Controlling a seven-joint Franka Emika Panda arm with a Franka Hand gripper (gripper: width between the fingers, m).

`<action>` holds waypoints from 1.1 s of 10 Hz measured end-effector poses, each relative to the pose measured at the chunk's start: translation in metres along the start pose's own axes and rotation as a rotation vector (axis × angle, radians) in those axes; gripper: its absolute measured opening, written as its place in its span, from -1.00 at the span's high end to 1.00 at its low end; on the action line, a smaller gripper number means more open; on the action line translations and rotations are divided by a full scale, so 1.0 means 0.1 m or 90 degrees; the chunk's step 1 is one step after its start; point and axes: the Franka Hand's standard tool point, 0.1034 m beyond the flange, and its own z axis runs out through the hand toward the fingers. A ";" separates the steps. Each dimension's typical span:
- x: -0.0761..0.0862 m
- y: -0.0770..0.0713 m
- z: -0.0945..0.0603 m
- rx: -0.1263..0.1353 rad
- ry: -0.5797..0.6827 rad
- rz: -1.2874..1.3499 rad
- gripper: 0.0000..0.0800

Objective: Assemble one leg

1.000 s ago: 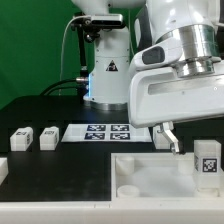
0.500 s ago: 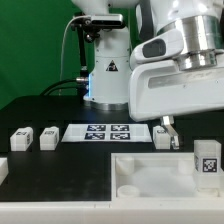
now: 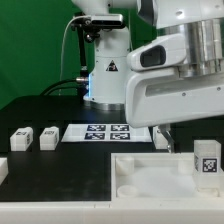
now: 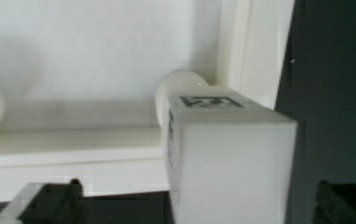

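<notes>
The leg [image 3: 206, 160] is a small white post with a black-and-white tag. It stands upright in the corner of the large white tray-like part [image 3: 150, 170] at the exterior view's right. In the wrist view the leg [image 4: 228, 165] sits between my gripper's [image 4: 196, 205] two dark fingers, with a gap on each side. The gripper is open and holds nothing. In the exterior view only one finger [image 3: 166, 137] shows below the hand; the other is out of frame.
Two more white tagged posts [image 3: 20, 138] [image 3: 48, 137] lie at the exterior view's left. The marker board [image 3: 105, 132] lies behind the tray. Another small white part [image 3: 160, 134] sits by its right end, partly behind the finger. The robot base [image 3: 105, 70] stands at the back.
The hand has turned in place over the tray. The leg and the other parts have not moved.
</notes>
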 end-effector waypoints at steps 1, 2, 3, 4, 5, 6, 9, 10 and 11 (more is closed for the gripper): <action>0.07 -0.04 0.00 0.005 -0.035 0.001 -0.62; 0.16 -0.04 0.02 0.005 -0.004 0.000 -0.62; 0.16 -0.03 0.07 0.003 0.008 -0.006 -0.62; 0.15 -0.02 0.10 0.002 0.015 -0.006 -0.57; 0.15 -0.02 0.09 0.002 0.016 -0.006 -0.57; 0.15 -0.02 0.09 0.003 0.016 0.005 -0.13; 0.16 0.03 0.10 0.001 0.017 0.109 0.25; 0.16 0.04 0.10 0.002 0.017 0.188 0.25; 0.16 0.05 0.10 0.002 0.018 0.213 0.25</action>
